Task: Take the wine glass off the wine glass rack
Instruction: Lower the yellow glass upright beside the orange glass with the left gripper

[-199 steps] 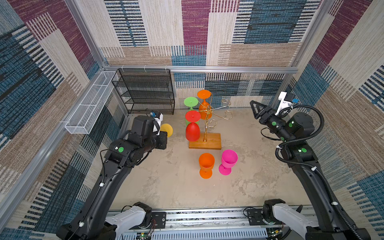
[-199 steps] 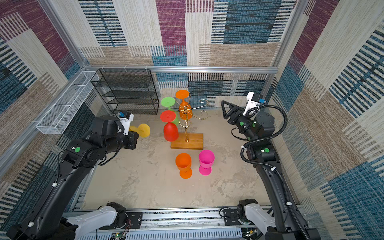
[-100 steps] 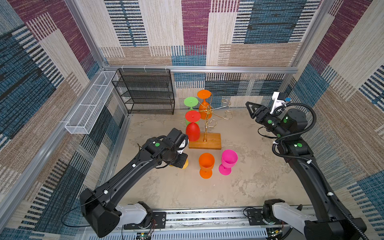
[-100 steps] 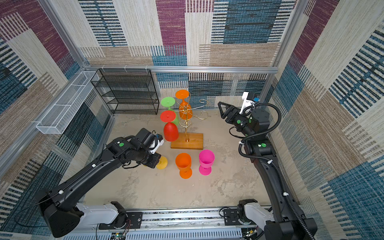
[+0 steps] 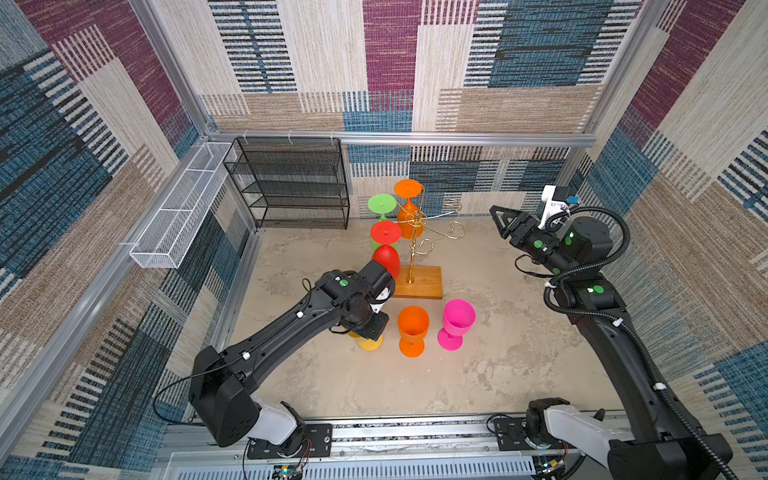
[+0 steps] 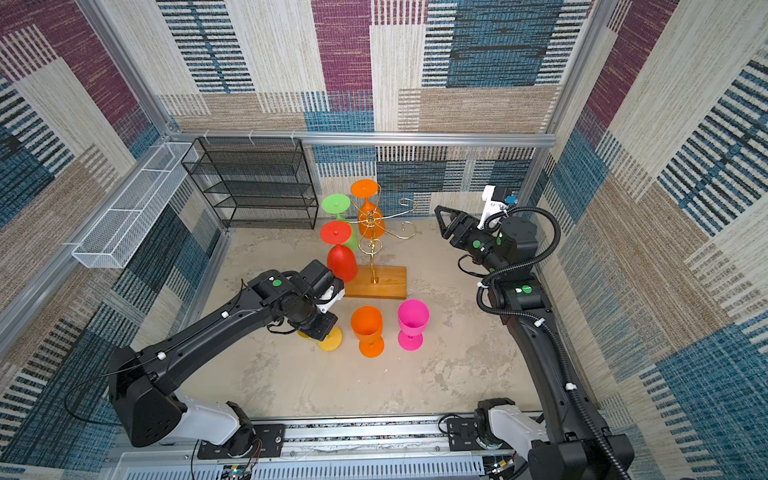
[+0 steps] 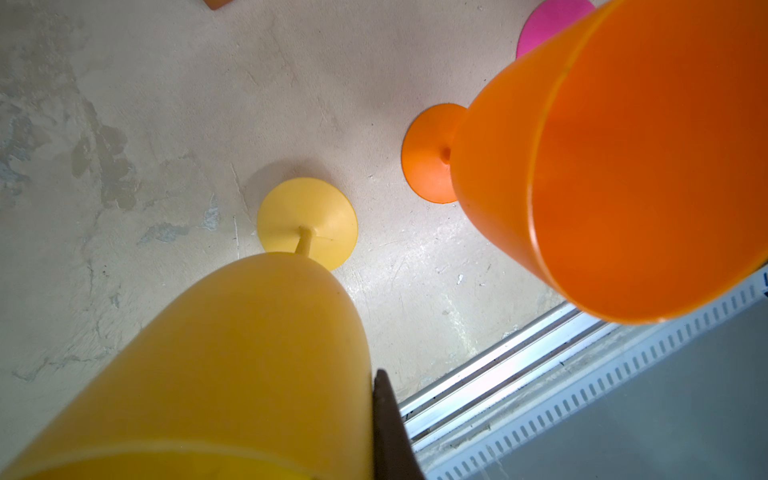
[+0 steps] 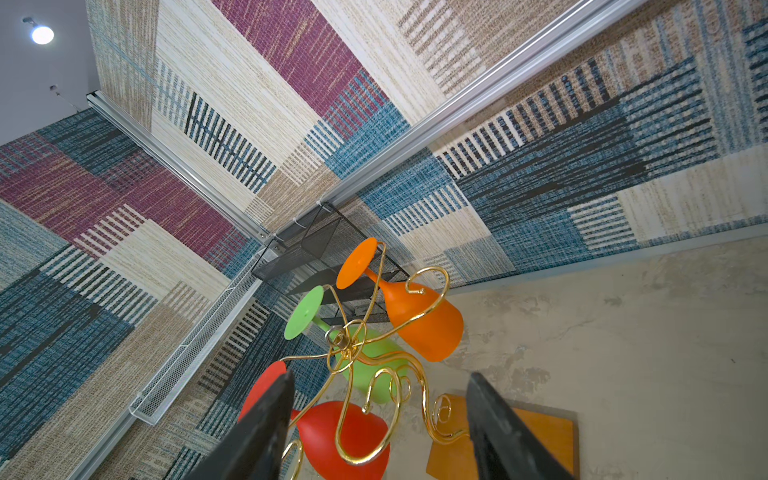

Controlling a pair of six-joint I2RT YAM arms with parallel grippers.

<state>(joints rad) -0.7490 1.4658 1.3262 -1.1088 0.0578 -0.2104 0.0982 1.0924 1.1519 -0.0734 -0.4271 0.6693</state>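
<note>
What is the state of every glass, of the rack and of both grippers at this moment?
left gripper: shut on the yellow wine glass.
yellow wine glass: upright, gripped at the bowl.
right gripper: open, empty, facing the rack.
wine glass rack: standing, three glasses on it.
red glass: hanging upside down.
green glass: hanging upside down.
orange glass on rack: hanging upside down.
orange glass on table: upright, free.
pink glass: upright, free.

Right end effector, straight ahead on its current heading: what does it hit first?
Most likely an empty curled arm of the thin gold wire wine glass rack, framed between the fingers of the open right end effector in its wrist view. The red plastic wine glass hangs behind it; depth is unclear.
</note>
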